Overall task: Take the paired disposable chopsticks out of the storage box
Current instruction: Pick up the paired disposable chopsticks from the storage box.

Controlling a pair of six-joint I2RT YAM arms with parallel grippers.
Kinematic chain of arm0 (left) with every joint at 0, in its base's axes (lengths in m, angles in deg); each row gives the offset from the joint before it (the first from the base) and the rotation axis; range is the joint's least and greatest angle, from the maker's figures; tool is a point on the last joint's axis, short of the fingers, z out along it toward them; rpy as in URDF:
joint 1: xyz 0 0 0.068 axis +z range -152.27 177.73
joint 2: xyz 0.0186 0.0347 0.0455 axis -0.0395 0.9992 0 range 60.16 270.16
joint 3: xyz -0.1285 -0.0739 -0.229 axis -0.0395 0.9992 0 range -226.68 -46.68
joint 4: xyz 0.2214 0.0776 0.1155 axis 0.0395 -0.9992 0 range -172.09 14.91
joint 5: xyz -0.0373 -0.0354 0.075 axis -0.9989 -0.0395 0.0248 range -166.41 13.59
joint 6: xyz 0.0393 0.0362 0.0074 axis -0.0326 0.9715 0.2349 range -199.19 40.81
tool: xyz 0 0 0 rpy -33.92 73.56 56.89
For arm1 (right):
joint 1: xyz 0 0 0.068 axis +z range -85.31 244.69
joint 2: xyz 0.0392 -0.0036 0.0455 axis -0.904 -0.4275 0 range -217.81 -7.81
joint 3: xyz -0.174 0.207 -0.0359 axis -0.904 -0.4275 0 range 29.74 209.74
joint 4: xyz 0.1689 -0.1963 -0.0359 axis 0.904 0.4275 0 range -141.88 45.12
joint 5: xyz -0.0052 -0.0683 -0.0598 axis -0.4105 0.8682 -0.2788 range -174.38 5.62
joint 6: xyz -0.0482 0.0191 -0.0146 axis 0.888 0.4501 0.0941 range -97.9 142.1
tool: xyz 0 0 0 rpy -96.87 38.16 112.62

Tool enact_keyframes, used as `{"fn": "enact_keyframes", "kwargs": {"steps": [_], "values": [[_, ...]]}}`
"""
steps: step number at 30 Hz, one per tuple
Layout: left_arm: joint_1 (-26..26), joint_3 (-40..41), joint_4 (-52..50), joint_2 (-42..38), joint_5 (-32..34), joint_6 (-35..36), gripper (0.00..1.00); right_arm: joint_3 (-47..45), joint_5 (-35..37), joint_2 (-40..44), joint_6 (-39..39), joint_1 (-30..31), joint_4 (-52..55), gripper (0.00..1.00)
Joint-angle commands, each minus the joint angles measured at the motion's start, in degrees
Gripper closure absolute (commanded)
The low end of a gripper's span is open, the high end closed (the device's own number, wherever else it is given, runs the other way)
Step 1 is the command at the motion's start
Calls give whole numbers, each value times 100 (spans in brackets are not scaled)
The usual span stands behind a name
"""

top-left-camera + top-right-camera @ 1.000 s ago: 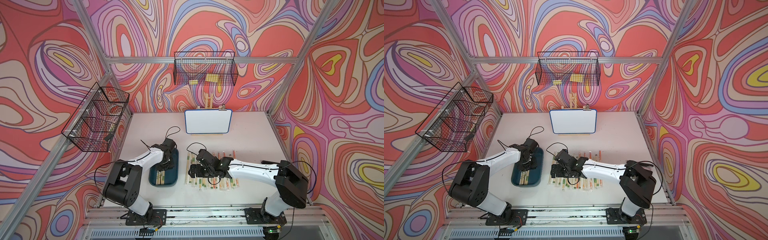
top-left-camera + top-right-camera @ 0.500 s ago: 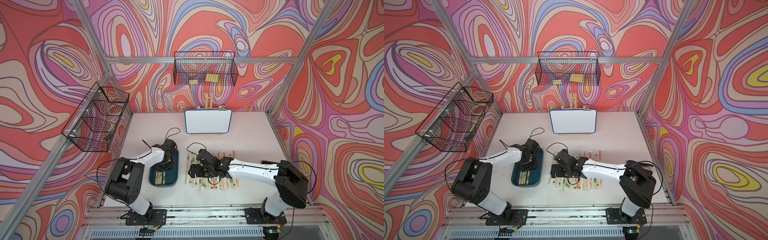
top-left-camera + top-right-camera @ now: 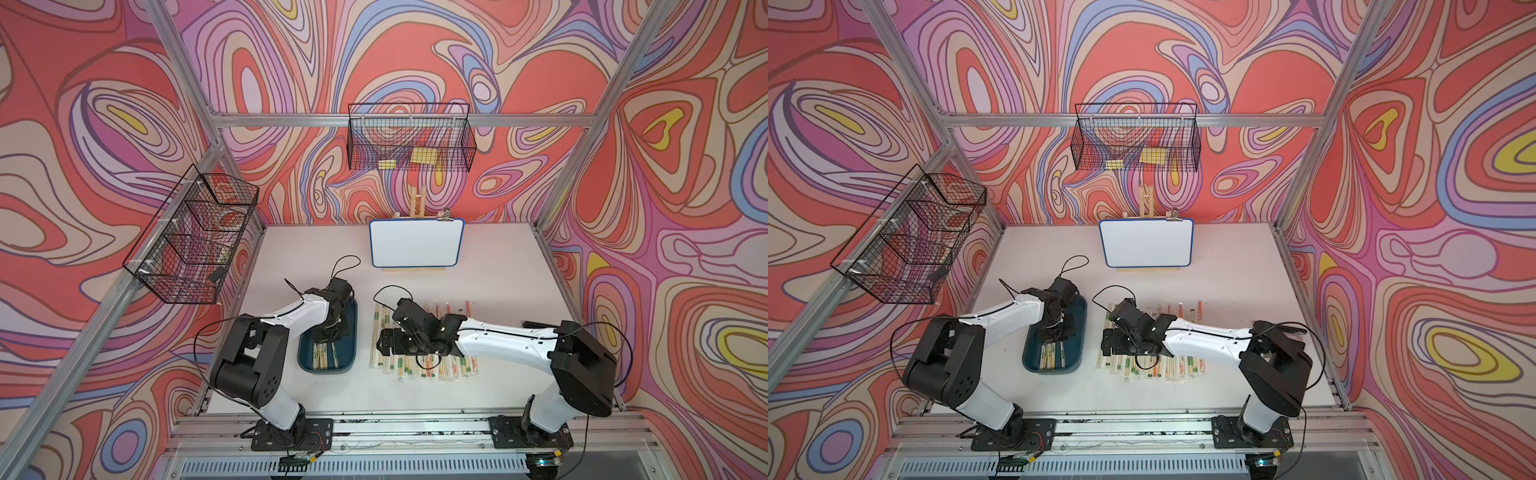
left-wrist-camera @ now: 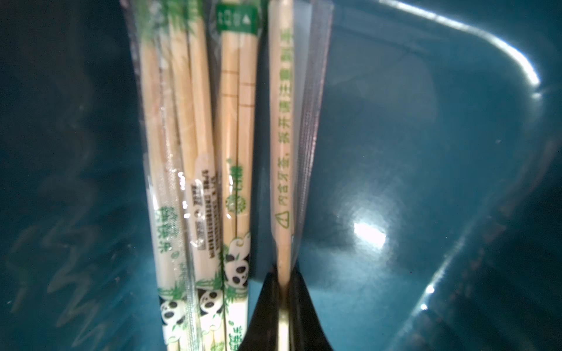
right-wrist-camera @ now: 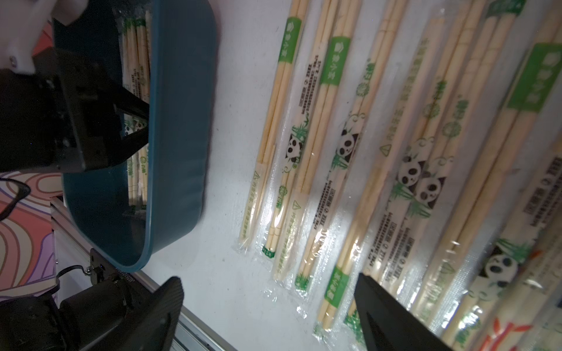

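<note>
Table (image 3: 498,291): pale, swirl-print walls round.
Storage box (image 3: 352,332): L of centre, few chopstick pairs (image 3: 324,359) inside.
L gripper (image 4: 284,279): in box, pinched tight on one sleeved pair (image 4: 284,121).
R gripper (image 5: 267,284): jaws wide, holding nil, over row of pairs (image 3: 419,368) on table.

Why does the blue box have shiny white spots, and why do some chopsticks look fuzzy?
Left wrist view: light glares in white spots on the storage box, and the chopsticks blur nearest the lens. Right wrist view: the clear sleeves glint. Both top views: even light, sharp.
</note>
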Motion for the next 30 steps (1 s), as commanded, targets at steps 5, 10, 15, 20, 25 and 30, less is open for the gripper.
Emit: {"fn": "enact_keyframes", "kwargs": {"steps": [5, 10, 15, 20, 25, 30], "values": [[43, -364, -634, -361, -77, 128, 100, 113, -27, -26, 102, -4, 33, 6], [45, -682, -1003, -522, -10, 252, 100, 143, -30, -27, 102, -9, 34, 6], [42, -932, -1294, -796, -18, 388, 100, 144, -12, -3, 106, -4, 30, 6], [48, -1255, -1589, -1055, -8, 530, 100, 132, 29, 13, 137, -11, 26, 6], [44, -1485, -1652, -1235, -260, 517, 100, 116, 40, 34, 155, -28, 10, 6], [-107, -1542, -1542, -1313, -419, 320, 100, 24, 69, 107, 150, -51, -4, 6]]}}
